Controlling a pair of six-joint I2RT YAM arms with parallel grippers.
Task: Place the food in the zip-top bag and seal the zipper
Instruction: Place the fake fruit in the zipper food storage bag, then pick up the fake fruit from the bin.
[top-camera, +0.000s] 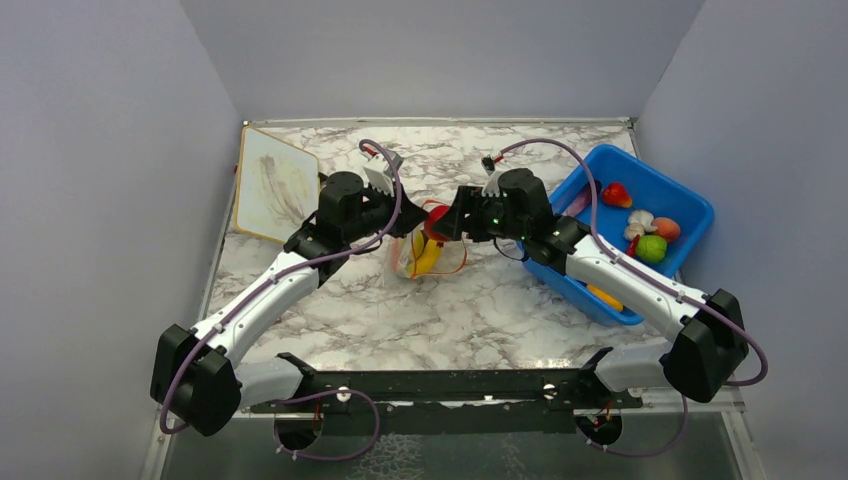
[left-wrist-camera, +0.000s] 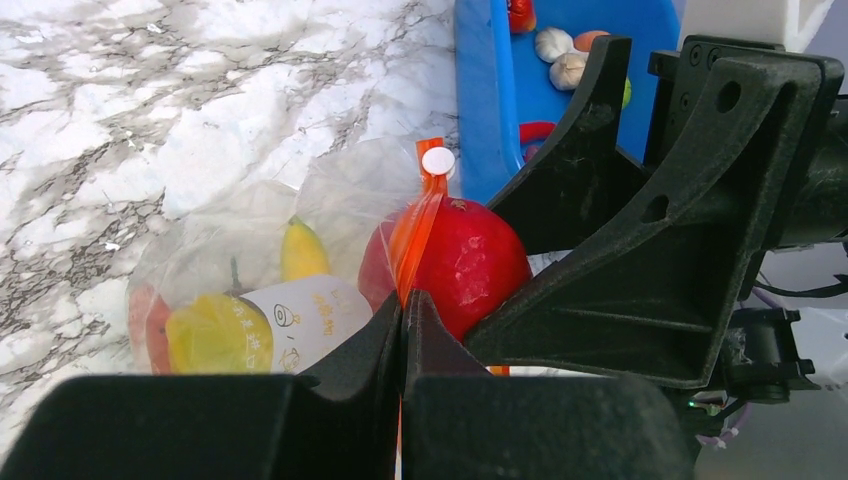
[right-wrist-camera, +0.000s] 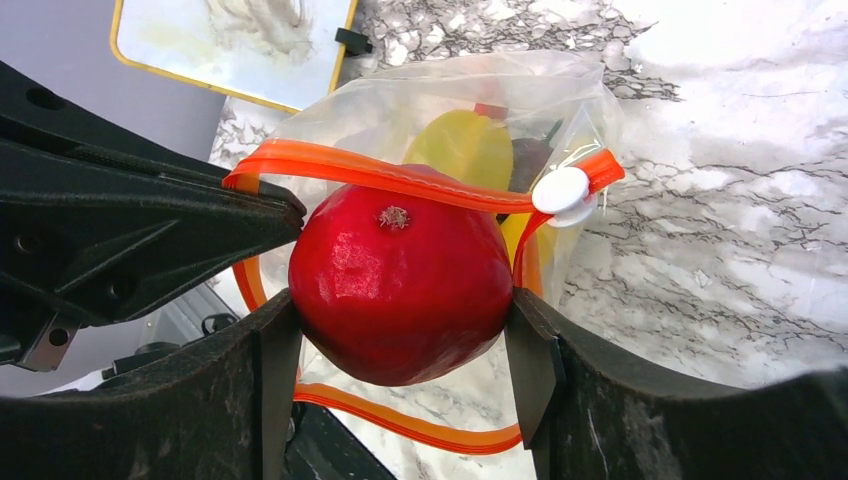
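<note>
The zip-top bag is mid-loading: left jaws pinch its zipper, right jaws clasp the red fruit at the mouth. Next, probably: push deeper, release.

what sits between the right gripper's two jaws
A red round fruit, gripped on both sides, in the zip-top bag's open mouth; the right wrist view shows it.
</note>
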